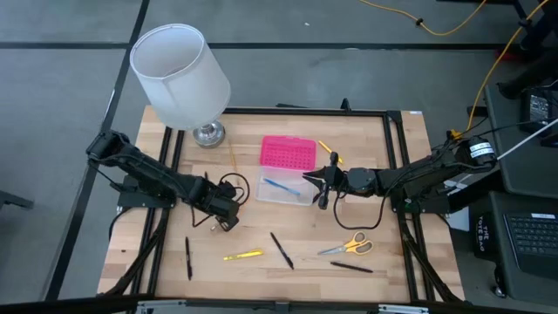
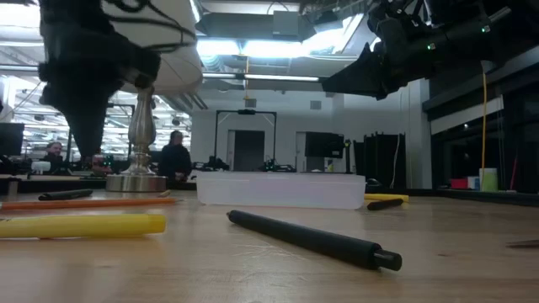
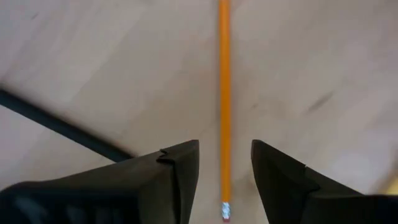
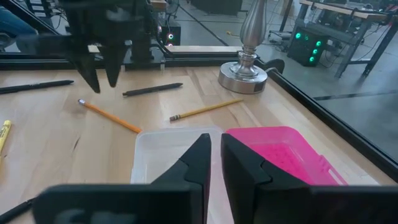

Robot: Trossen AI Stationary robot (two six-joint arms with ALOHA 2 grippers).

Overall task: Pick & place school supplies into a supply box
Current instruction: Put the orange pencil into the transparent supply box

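Hovering over the orange pencil [image 3: 224, 93] on the tabletop's left half, our left gripper [image 3: 225, 174] has its fingers spread to either side of it, gripping nothing. Our right gripper [image 4: 215, 158] hangs over the clear box [image 1: 281, 189] mid-table beside its pink lid [image 1: 289, 151]; it is nearly closed, holding nothing.

The left arm reaches in from nine o'clock, its left gripper [image 1: 228, 222] pointing down toward the table at about seven o'clock of centre, fingers [image 3: 180, 180] parted. The right arm stretches in from three o'clock, its right gripper [image 1: 316, 185] near centre, fingers [image 4: 196, 163] narrowly apart.
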